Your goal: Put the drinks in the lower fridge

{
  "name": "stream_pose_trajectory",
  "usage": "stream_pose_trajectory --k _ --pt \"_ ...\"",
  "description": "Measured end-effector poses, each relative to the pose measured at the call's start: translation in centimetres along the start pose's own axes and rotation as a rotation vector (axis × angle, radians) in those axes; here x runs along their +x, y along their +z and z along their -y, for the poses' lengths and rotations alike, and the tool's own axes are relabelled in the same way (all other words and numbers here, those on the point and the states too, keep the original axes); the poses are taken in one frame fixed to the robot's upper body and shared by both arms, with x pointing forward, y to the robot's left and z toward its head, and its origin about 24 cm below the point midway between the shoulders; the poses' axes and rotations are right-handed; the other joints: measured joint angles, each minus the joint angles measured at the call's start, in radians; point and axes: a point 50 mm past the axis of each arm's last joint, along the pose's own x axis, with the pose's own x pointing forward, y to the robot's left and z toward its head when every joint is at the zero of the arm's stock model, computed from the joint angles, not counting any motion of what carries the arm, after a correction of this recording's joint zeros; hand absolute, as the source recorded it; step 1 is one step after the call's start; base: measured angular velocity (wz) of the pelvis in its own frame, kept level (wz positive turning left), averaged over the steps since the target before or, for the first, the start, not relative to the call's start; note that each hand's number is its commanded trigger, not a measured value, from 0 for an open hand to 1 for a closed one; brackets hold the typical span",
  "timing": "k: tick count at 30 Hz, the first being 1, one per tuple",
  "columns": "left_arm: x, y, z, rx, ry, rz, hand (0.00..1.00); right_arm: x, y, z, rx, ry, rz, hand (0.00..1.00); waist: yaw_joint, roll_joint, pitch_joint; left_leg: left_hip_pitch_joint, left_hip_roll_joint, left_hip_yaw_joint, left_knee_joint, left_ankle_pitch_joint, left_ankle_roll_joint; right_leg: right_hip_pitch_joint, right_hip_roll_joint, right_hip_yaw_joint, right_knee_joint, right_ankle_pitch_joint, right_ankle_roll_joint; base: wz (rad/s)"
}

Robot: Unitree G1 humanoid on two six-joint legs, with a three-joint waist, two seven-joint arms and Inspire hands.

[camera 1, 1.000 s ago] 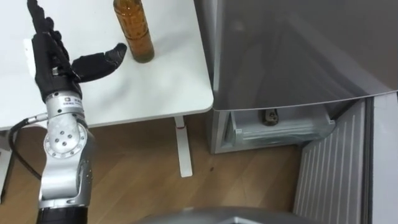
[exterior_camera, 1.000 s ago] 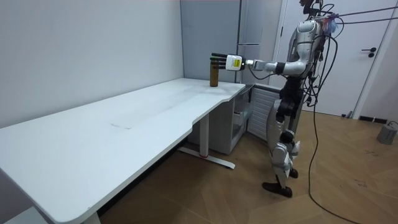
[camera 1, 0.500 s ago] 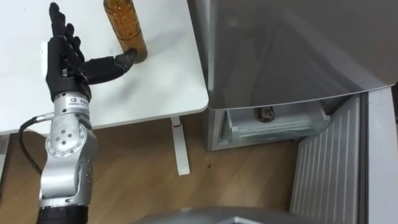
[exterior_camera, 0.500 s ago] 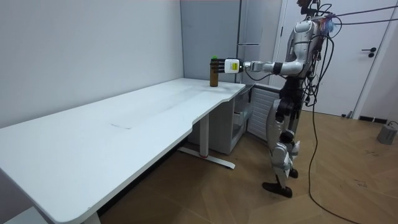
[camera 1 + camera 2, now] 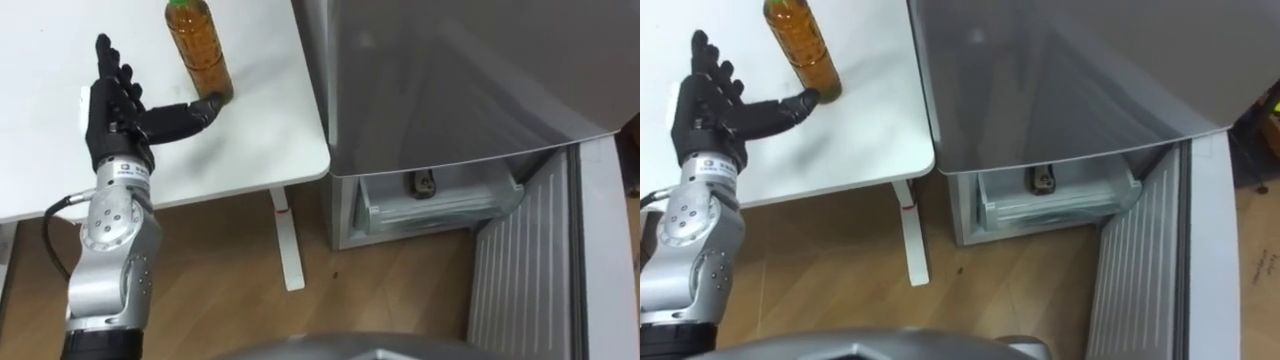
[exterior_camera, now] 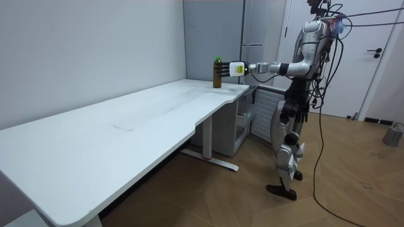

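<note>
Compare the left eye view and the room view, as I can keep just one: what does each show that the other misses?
Left eye view: the fridge's open drawer with a small dark thing inside, and the left hand's thumb at the bottle's foot. Room view: the robot standing at the table's end, arm stretched out, and a door. Both: bottle, open left hand, table.

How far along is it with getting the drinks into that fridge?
Early. Done: the lower fridge door stands open, and a small dark item lies in its drawer; whether it is a drink I cannot tell. In hand: the left hand, open, is beside the amber bottle on the white table, thumb at its base, not yet gripping. Left: grasp, carry, place.
</note>
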Motion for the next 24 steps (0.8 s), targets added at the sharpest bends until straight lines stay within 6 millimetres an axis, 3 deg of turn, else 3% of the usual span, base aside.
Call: stream_pose_trajectory --k 14,24 --pt "4.0 0.9 -0.8 0.010 0.087 -0.005 0.00 0.0 -0.4 -0.8 -0.001 0.046 0.016 0.00 -0.030 -0.007 -0.0039 0.009 0.002 0.023 -0.001 0.000 0.000 -0.017 0.004 0.032 0.004 0.002 -0.002 -0.08" --pt "4.5 0.6 -1.6 0.010 0.150 -0.023 0.00 0.0 -0.4 -0.4 0.048 0.046 0.021 0.00 -0.071 -0.005 -0.0035 0.008 0.004 0.026 -0.008 0.000 0.000 -0.032 0.006 0.037 0.024 0.002 -0.002 -0.01"
